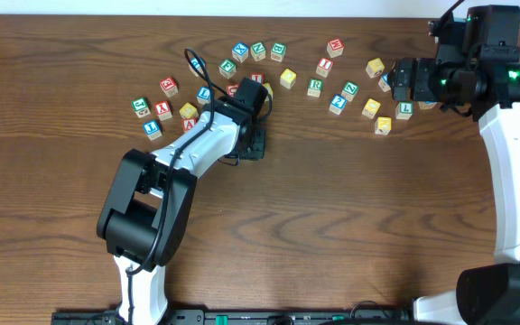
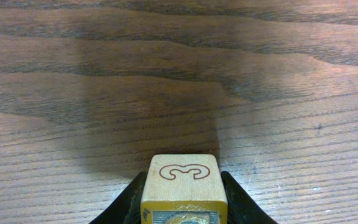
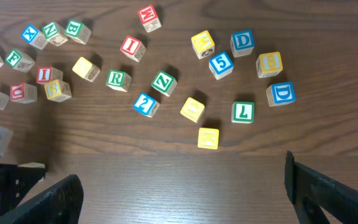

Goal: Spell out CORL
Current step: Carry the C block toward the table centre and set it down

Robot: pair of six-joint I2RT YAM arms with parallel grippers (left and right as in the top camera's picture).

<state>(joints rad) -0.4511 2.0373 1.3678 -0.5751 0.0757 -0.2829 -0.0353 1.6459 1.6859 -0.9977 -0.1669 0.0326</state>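
Cubes of lettered painted wood (image 1: 325,66) scatter the brown wooden surface (image 1: 359,226) overhead; the left end effector (image 1: 253,142) sits apart from them, likely starting the row. Left wrist: it pinches a yellow-sided cube (image 2: 181,185). Right wrist: the right end effector (image 3: 182,196) hangs spread, empty, above the scatter.

Light is even and fairly bright. A broad soft shadow lies on the table (image 2: 166,93) just ahead of the left gripper (image 2: 181,202), whose block (image 2: 181,180) perhaps blurs at its near edge. The fingers (image 3: 328,193) of the right gripper (image 3: 182,199) show dark.
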